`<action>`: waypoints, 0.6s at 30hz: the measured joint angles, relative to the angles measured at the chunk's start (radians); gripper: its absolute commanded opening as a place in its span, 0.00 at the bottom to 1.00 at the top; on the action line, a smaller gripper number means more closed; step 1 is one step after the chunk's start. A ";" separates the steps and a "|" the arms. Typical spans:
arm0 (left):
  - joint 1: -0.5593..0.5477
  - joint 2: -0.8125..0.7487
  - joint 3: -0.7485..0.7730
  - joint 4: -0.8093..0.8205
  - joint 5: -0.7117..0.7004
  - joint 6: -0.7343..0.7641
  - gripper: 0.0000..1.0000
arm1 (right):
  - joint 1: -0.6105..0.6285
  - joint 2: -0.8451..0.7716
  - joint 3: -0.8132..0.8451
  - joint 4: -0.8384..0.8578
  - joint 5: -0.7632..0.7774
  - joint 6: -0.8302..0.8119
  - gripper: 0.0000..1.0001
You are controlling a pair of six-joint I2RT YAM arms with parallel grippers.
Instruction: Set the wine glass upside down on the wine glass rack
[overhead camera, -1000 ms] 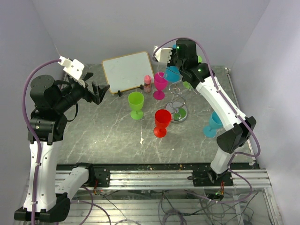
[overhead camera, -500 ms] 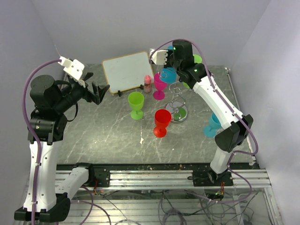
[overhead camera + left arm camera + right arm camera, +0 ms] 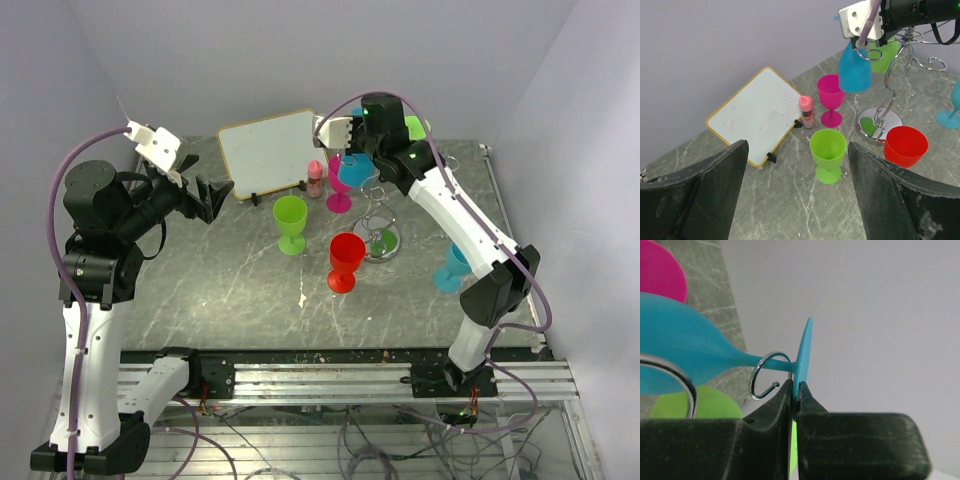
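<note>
A blue wine glass (image 3: 354, 171) hangs upside down, bowl downward, in my right gripper (image 3: 357, 140). The gripper (image 3: 795, 390) is shut on the thin foot disc (image 3: 803, 351), and the stem passes through a curled wire loop (image 3: 763, 375) of the wine glass rack (image 3: 382, 243). In the left wrist view the blue glass (image 3: 855, 68) hangs beside the silver rack (image 3: 879, 122), over its left side. My left gripper (image 3: 214, 195) hovers open at the left, well away, with nothing between its fingers (image 3: 720, 175).
Standing on the marble table are a green glass (image 3: 291, 222), a red glass (image 3: 346, 260), a magenta glass (image 3: 341, 181) and a teal glass (image 3: 455, 266). Another green glass (image 3: 885, 50) hangs on the rack. A whiteboard (image 3: 270, 152) and a small pink bottle (image 3: 315, 178) stand behind.
My right arm has shifted left and slightly down, carrying the blue glass with it. The left arm has not moved.
</note>
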 measured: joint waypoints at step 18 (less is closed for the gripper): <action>0.000 -0.012 -0.002 0.000 0.001 0.011 0.91 | 0.010 -0.062 -0.073 -0.011 0.001 0.026 0.02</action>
